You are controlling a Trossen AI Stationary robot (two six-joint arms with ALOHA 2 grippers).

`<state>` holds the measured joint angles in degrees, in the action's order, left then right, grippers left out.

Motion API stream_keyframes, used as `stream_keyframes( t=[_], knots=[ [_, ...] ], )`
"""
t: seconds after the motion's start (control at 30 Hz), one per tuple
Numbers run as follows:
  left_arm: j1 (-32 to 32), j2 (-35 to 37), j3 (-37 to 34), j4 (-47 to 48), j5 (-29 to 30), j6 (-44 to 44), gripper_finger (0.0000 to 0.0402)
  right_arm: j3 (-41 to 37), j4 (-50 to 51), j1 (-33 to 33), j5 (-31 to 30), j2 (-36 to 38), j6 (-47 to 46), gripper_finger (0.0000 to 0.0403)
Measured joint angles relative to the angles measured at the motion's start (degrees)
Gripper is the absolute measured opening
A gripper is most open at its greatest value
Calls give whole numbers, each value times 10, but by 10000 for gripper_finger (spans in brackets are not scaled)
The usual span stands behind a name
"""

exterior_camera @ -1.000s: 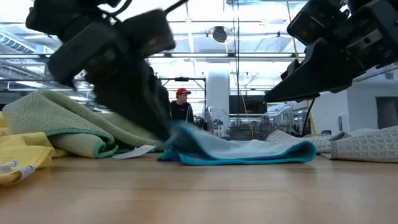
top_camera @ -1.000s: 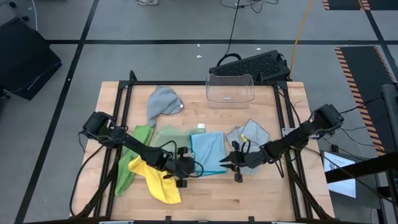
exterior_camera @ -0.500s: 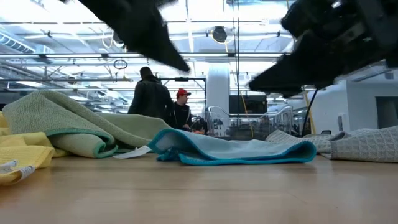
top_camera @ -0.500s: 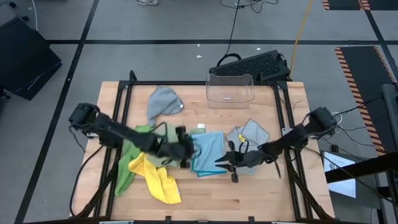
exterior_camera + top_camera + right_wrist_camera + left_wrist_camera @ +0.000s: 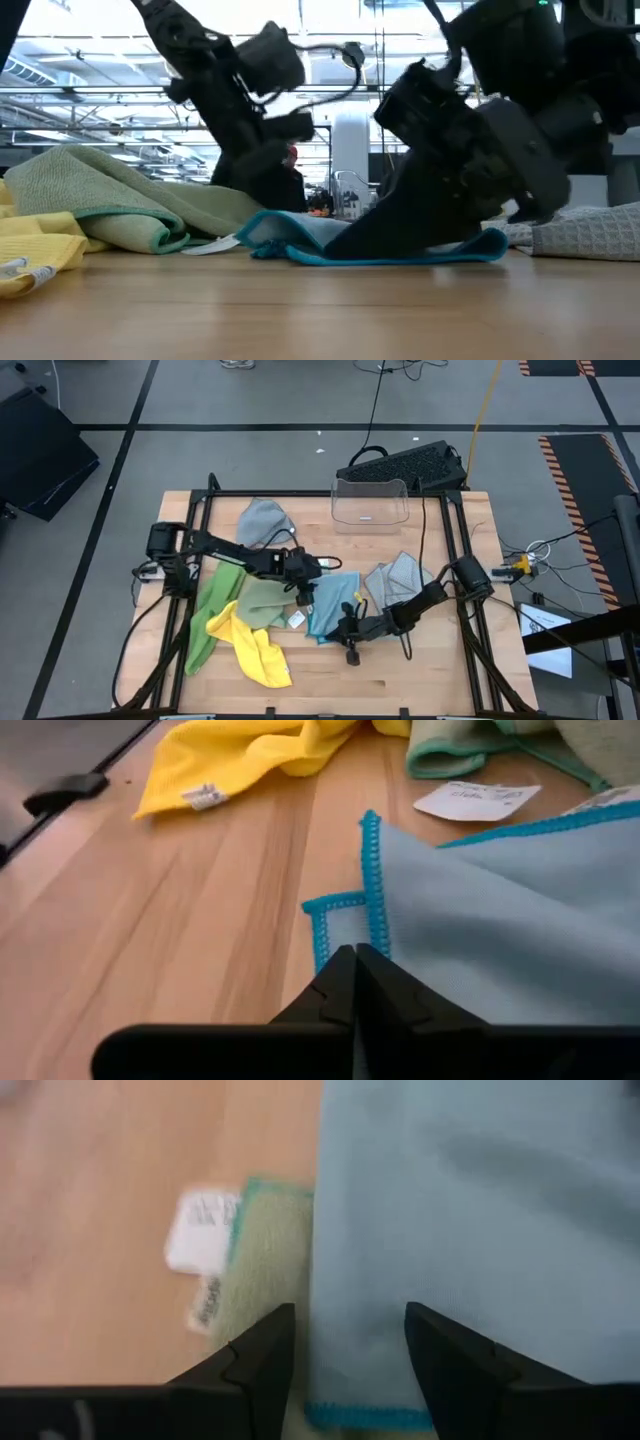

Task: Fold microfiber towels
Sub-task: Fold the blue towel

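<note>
Desk front: bare light wood boards of the desk [image 5: 400, 680], near edge with nothing but grain.
Yellow towel: the yellow towel [image 5: 252, 648] lies crumpled at the front left, beside the bright green towel [image 5: 208, 622].
Right claw: the right claw [image 5: 349, 643] is low at the front corner of the light blue towel [image 5: 330, 600]; its fingers are pressed together on the teal-stitched edge, as the right wrist view shows.
Light blue towel: flat in the middle of the desk, one white label [image 5: 474, 798] lying on the wood just beside it.
Left claw: the left claw [image 5: 306, 596] hangs over the left edge of the light blue towel, fingers apart, holding nothing; the sage green towel [image 5: 262, 600] is under it.
Grey towels: one grey towel [image 5: 262, 520] bunched at the back left, another grey towel [image 5: 397, 575] to the right of the blue one.
Desk back: a clear plastic bin [image 5: 370, 502] stands at the far edge.
Room: grey floor with dark tape lines, a black case [image 5: 405, 463] behind the desk; in the low view a bright hall with ceiling beams and a white column [image 5: 350, 150].
</note>
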<state>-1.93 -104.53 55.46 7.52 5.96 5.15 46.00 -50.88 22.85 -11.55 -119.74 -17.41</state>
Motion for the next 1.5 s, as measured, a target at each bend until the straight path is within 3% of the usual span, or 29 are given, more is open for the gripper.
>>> stream_keyframes(
  t=[0.53, 0.77, 0.97, 1.13, 1.5],
  knots=[
    [1, 26, -1, 35, -9, -4, 191, -6, 61, 17, 54, 45, -20, 5],
    [8, 26, 0, 37, -15, -6, 191, -6, 209, 12, 39, 154, 43, 60],
    [8, 26, 0, 35, -15, -1, 191, -9, 410, -16, -109, 265, 70, 122],
    [10, 26, 0, 23, -28, 0, 191, -57, 421, -88, -135, 325, 66, 152],
    [27, 26, 0, 12, -10, 12, 191, -83, 394, -258, 50, 319, -23, 193]
  ],
)
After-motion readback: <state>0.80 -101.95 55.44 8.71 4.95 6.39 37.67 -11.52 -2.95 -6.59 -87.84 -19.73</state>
